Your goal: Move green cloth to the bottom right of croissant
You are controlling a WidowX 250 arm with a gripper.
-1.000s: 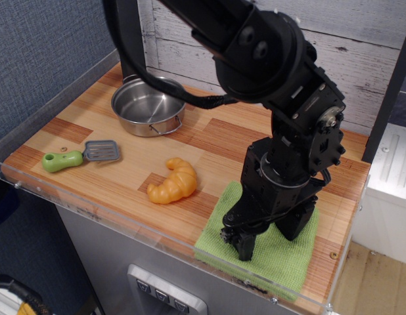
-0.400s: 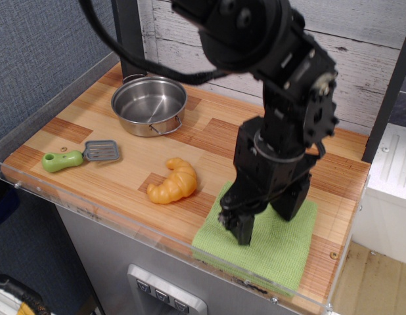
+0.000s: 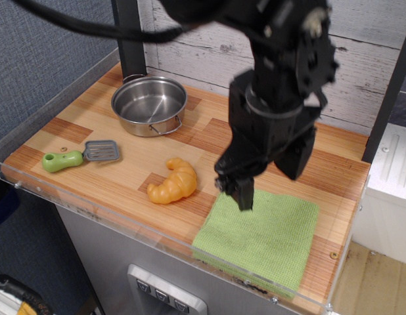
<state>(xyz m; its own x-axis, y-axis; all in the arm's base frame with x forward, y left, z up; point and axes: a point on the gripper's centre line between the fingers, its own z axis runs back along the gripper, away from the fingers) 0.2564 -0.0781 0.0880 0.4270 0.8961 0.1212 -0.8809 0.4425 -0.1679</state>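
The green cloth lies flat at the front right corner of the wooden table top. The orange-yellow croissant lies to its upper left, a small gap away. My gripper hangs in the air above the cloth's upper left corner, clear of the cloth. Its black fingers point down, stand wide apart and hold nothing. The black arm hides part of the table behind the cloth.
A steel pot stands at the back left. A green-handled grey spatula lies at the left front. A clear plastic rim runs along the table's front edge. A wooden plank wall stands behind the table.
My gripper was down on the cloth. It has risen and moved back, leaving the cloth flat on the table. The croissant, pot and spatula have not moved.
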